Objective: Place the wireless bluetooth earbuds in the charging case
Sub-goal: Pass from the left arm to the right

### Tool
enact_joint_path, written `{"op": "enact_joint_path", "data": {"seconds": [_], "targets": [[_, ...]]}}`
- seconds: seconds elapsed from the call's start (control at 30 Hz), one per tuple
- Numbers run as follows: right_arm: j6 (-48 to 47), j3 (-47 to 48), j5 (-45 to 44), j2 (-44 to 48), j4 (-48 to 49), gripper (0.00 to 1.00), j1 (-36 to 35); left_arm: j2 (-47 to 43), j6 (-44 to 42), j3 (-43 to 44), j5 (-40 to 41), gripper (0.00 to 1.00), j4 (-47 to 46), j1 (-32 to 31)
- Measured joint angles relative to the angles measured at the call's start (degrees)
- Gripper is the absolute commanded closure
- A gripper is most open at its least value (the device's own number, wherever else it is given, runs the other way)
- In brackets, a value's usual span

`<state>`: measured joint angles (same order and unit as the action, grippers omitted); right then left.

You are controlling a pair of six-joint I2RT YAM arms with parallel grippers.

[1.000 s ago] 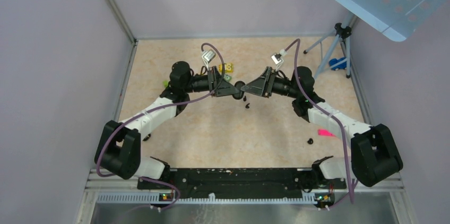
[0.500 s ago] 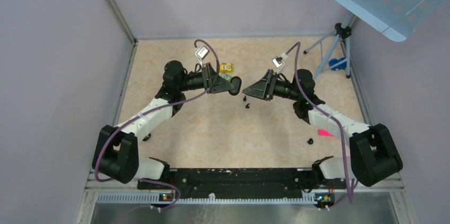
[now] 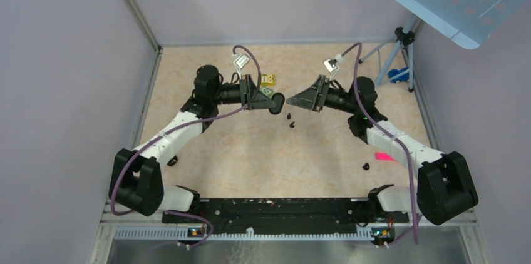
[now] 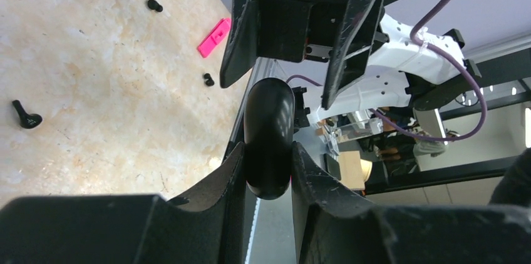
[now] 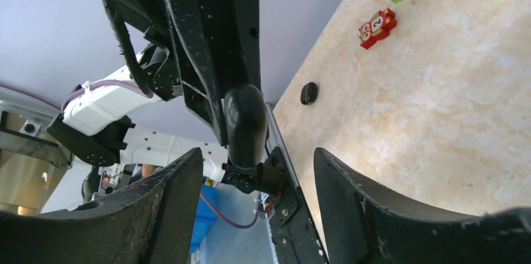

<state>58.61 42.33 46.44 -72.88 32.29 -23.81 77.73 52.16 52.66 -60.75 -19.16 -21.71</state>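
Upper middle of the overhead view: two claws tip to tip above the worktop point(image 3: 250, 151).
Over there the left claw point(image 3: 274, 103) is clamped on the charging case point(image 4: 268, 127), pinching its lower half so the rounded end pokes out toward the right claw point(image 3: 290, 98), whose fingers are spread wide and sit near it. Both earbuds point(image 3: 288, 116) lie loose on the worktop just below the claw tips, one slightly lower; a yellow block point(image 3: 268, 79) sits above the left claw.
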Motion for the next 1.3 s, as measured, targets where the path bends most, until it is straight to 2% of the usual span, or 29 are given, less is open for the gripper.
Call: {"op": "enact_joint_path", "data": {"seconds": [0.13,0.43,0.73,0.83,0.93,1.07,1.13,1.2,1.3], "targets": [[0.6,0.5,0.3,0.0,2.4,0.37,-0.1,0.0,-0.7,0.4,-0.9,1.0,0.7,0.0],[4.7,0.5,1.0,-3.9,10.7,0.43,-2.5,0.4,4.4,-0.7,-1.7,1.0,-4.9,0.0],[6.7,0.9,1.7,-6.5,14.9,0.69,-4.3,0.4,6.5,-0.7,-1.8,1.0,-7.2,0.0],[7.6,0.9,1.7,-6.5,16.4,0.83,-4.3,0.4,6.7,-0.8,-1.9,1.0,-7.8,0.0],[8.7,0.8,1.7,-6.8,17.7,1.0,-4.3,0.4,6.8,-0.8,-2.1,1.0,-8.5,0.0],[10.3,0.0,1.7,-7.3,20.1,1.0,-4.3,0.5,6.9,-0.8,-2.4,1.0,-8.9,0.1],[11.1,-0.6,1.7,-7.5,21.3,1.0,-4.3,0.7,6.9,-0.8,-2.7,0.89,-8.9,0.1],[11.6,-1.2,1.6,-7.5,22.2,1.0,-4.3,1.0,6.9,-0.8,-3.0,0.82,-8.9,0.1],[12.0,-1.9,1.5,-7.5,22.6,1.0,-4.3,1.3,6.4,-0.8,-3.3,0.61,-8.3,0.1]]}}
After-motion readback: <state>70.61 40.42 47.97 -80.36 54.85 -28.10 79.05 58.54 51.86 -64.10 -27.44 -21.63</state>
